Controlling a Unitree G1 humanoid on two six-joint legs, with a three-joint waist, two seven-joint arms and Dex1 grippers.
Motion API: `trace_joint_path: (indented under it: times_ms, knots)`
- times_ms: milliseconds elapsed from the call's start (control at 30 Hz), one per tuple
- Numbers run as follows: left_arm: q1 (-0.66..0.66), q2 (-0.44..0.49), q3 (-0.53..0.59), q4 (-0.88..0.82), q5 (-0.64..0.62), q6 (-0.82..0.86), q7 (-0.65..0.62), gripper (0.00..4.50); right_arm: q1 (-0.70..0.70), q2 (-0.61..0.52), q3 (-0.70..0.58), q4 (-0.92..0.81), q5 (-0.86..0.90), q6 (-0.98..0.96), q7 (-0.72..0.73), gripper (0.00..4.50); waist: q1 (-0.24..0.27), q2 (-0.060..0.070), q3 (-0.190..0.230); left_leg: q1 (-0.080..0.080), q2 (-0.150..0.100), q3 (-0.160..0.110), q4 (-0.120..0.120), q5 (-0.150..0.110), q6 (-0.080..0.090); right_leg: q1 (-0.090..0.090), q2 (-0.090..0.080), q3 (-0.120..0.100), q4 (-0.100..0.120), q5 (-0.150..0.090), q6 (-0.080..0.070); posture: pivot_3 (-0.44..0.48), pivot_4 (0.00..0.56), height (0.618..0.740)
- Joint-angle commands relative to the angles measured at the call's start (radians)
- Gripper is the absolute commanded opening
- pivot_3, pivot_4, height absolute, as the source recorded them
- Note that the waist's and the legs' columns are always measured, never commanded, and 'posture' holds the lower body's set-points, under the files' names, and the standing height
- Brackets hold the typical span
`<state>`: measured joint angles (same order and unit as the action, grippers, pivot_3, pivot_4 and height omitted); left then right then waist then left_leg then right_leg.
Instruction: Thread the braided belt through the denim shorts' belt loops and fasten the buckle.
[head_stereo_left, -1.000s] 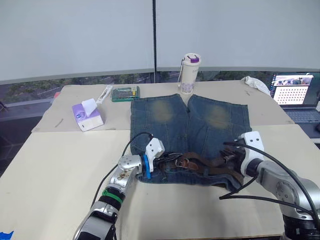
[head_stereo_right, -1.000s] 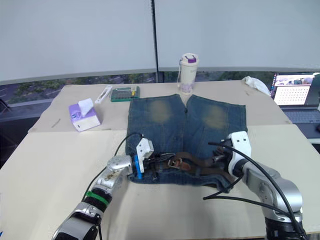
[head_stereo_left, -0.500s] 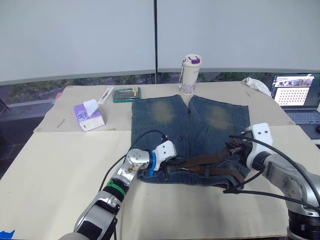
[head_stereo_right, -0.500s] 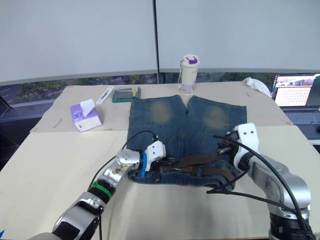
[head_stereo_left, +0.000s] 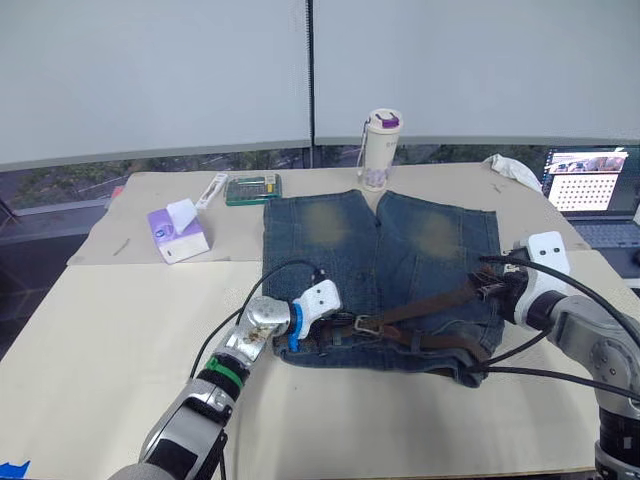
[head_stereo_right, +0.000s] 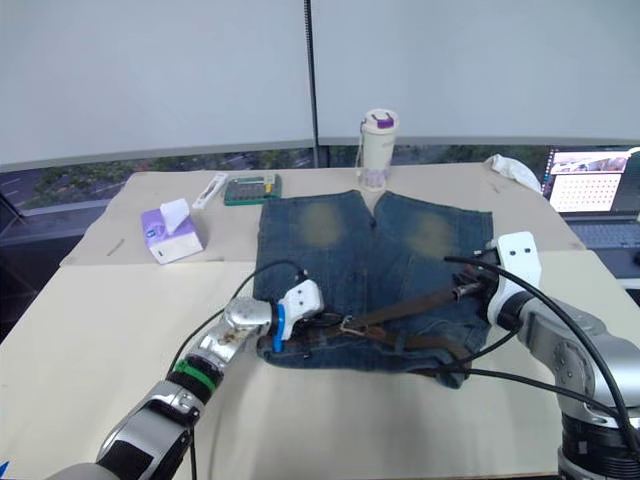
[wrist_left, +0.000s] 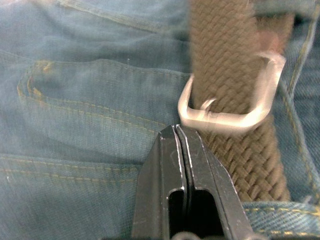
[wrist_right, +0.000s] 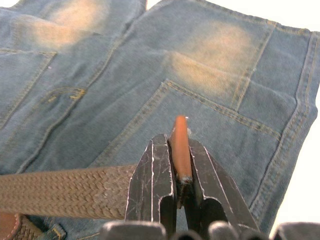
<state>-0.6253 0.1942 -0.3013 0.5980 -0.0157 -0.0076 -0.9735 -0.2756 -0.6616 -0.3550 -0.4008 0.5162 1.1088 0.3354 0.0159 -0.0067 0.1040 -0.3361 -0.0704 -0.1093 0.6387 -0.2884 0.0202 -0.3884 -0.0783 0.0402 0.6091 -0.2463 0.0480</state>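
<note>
The denim shorts (head_stereo_left: 400, 240) lie flat on the table with the waistband toward me. The braided belt (head_stereo_left: 425, 305) runs along the waistband, and its free end passes through the metal buckle (head_stereo_left: 366, 323) and stretches taut up to the right. My right gripper (head_stereo_left: 493, 291) is shut on the belt's smooth brown tip (wrist_right: 180, 150) over the shorts' right side. My left gripper (head_stereo_left: 332, 321) is shut with nothing between its fingers (wrist_left: 175, 155), and their tips rest on the denim just short of the buckle (wrist_left: 230, 107). I can make out some of the belt loops.
A purple tissue pack (head_stereo_left: 177, 232) sits at the back left. Beyond the shorts are a green box (head_stereo_left: 252, 187) and a white bottle (head_stereo_left: 380, 148). A laptop (head_stereo_left: 590, 190) and a white cloth (head_stereo_left: 515, 168) lie at the far right. Black cables trail from both wrists.
My right gripper has moved right and away from me with the belt's tip, drawing the slack strap into a straight taut line. My left gripper has shifted slightly right, staying by the buckle.
</note>
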Motion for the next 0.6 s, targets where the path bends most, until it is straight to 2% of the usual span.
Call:
trace_joint_path:
  times_ms: [33,267,433,533,600]
  knots:
    - [0.042,-0.003,0.034,-0.004,-0.052,0.108,-0.019,0.05,-0.018,-0.007,-0.021,-0.039,0.001,0.002,-0.014,0.0,-0.003,0.0,0.0,0.0,0.0,0.0,0.0,0.0,0.0,0.0,0.0,0.0,0.0,0.0,0.0,0.0,0.15,0.74]
    - [0.046,-0.015,0.087,-0.057,-0.1,0.089,0.001,0.05,-0.035,0.033,0.012,-0.061,0.029,0.004,-0.023,0.0,-0.004,0.0,0.0,0.0,0.001,0.0,0.0,0.0,0.0,-0.001,0.0,0.001,0.0,0.0,0.0,0.0,0.15,0.74]
    - [0.034,-0.089,0.187,-0.144,-0.225,0.029,0.011,0.05,-0.113,0.2,-0.061,-0.077,0.154,0.086,-0.087,0.0,-0.004,0.002,-0.001,-0.002,0.003,0.0,0.0,0.0,0.0,-0.003,0.0,0.002,0.0,0.0,-0.001,0.0,0.15,0.74]
    - [0.035,-0.143,0.247,-0.248,-0.348,0.098,0.017,0.79,-0.186,0.371,-0.16,-0.073,0.272,0.148,-0.19,0.0,-0.004,0.004,-0.002,-0.002,0.003,0.0,0.0,0.0,0.0,-0.003,-0.001,0.002,0.001,0.0,-0.001,0.0,0.15,0.74]
    - [0.043,-0.154,0.252,-0.301,-0.371,0.117,0.026,1.42,-0.227,0.458,-0.219,-0.071,0.332,0.18,-0.26,0.0,-0.004,0.005,-0.002,-0.003,0.004,0.0,0.0,0.0,0.0,-0.004,-0.001,0.002,0.002,0.001,-0.002,0.0,0.15,0.74]
